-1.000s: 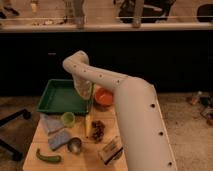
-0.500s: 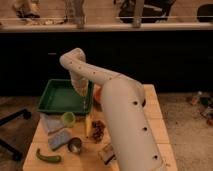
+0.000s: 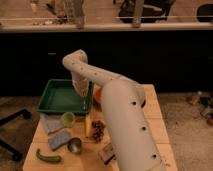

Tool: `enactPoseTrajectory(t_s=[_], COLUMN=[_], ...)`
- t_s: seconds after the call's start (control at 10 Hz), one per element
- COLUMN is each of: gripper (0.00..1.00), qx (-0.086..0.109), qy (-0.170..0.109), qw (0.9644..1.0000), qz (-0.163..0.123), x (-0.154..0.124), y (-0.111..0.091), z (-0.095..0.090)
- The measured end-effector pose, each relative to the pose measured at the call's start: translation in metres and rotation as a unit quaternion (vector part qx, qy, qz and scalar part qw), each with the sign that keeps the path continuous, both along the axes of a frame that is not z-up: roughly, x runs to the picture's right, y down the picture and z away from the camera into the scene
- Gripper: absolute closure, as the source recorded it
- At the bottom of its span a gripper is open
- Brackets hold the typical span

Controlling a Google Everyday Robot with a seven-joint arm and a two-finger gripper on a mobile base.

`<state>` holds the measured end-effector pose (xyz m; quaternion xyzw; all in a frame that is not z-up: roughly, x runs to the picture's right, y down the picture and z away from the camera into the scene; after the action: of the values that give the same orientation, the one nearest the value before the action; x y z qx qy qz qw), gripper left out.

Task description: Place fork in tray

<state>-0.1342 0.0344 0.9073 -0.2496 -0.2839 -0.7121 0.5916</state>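
Observation:
The green tray (image 3: 59, 96) sits at the table's back left, and its inside looks bare. My gripper (image 3: 81, 91) hangs at the end of the white arm, pointing down over the right part of the tray's inside. A slim silver fork (image 3: 84, 104) dangles upright from it, its lower end just inside the tray's right wall. The gripper is shut on the fork. The orange bowl (image 3: 98, 94) shows only as a sliver behind the arm, right of the tray.
In front of the tray stand a small green cup (image 3: 68, 118), a blue-grey cloth (image 3: 52, 132), a metal cup (image 3: 75, 145) and a green vegetable (image 3: 48, 158). A yellow item (image 3: 89, 125), dark brown bits (image 3: 98, 131) and a packet (image 3: 106, 152) lie beside the arm.
The arm has swung left. The gripper with the fork moved from the tray's right rim to just inside it.

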Motion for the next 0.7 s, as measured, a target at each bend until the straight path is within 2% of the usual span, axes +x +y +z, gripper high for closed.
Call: enactPoseTrajectory(t_s=[0.5,0.7], gripper=[0.99,0.85], qx=[-0.001,-0.002], qy=[-0.006,-0.006], qw=[0.9999,0.9999], qz=[0.008,0.008], x=[-0.002,-0.002], y=[-0.0004,-0.0003], z=[0.0052,0.0052])
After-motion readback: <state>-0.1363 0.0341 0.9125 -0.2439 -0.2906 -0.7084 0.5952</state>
